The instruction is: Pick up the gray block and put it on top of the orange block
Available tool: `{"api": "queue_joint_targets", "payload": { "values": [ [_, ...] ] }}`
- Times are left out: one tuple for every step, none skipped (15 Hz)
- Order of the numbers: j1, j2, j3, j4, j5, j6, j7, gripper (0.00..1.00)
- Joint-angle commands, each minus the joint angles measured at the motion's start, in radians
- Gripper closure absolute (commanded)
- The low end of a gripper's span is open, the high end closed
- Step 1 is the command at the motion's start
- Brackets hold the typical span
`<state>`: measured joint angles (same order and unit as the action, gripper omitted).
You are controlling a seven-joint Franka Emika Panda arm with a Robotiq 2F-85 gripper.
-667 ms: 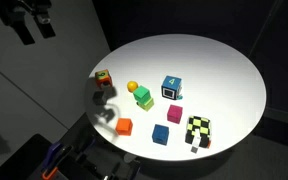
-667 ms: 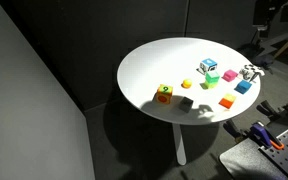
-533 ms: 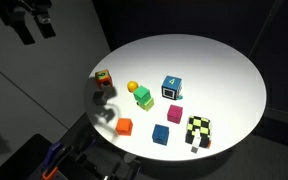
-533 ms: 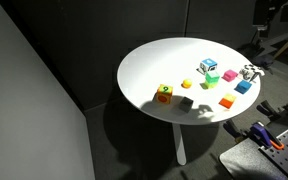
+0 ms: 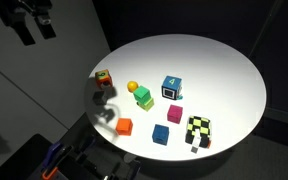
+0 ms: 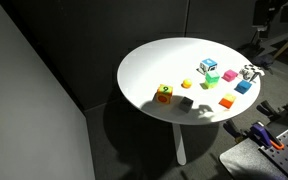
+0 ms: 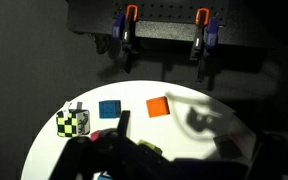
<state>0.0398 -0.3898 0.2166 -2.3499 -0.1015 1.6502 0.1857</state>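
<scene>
Nothing has shifted since the earlier frames: the arm is parked high and every block is untouched.

The gripper [image 5: 33,24] hangs above and well off the round white table [image 5: 219,70], and its jaws are wide open. The gray block [image 5: 99,98] sits near the table's edge, just beside the orange block [image 5: 124,127] but apart from it. By my reading, the pick has not begun and the whole approach is still ahead. Other coloured cubes and a yellow-orange ball [image 5: 133,87] crowd the tabletop. Dark walls surround it, and orange-handled clamps [image 7: 129,20] hang beyond.
</scene>
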Motion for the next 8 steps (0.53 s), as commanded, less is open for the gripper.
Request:
{"api": "queue_joint_targets", "payload": {
  "values": [
    [0.016, 0.043, -0.018, -0.019, -0.005, 0.080, 0.050, 0.00],
    [0.016, 0.055, -0.020, -0.025, -0.001, 0.113, 0.058, 0.00],
    [0.013, 0.070, -0.021, -0.034, -0.003, 0.161, 0.076, 0.00],
    [0.011, 0.085, -0.024, -0.040, -0.001, 0.208, 0.091, 0.00],
    [0.009, 0.099, -0.027, -0.047, -0.001, 0.255, 0.108, 0.00],
    [0.007, 0.113, -0.034, -0.053, 0.005, 0.305, 0.120, 0.00],
    [0.006, 0.127, -0.039, -0.056, 0.008, 0.349, 0.132, 0.00],
    [0.005, 0.141, -0.046, -0.059, 0.013, 0.393, 0.138, 0.00]
  ]
}}
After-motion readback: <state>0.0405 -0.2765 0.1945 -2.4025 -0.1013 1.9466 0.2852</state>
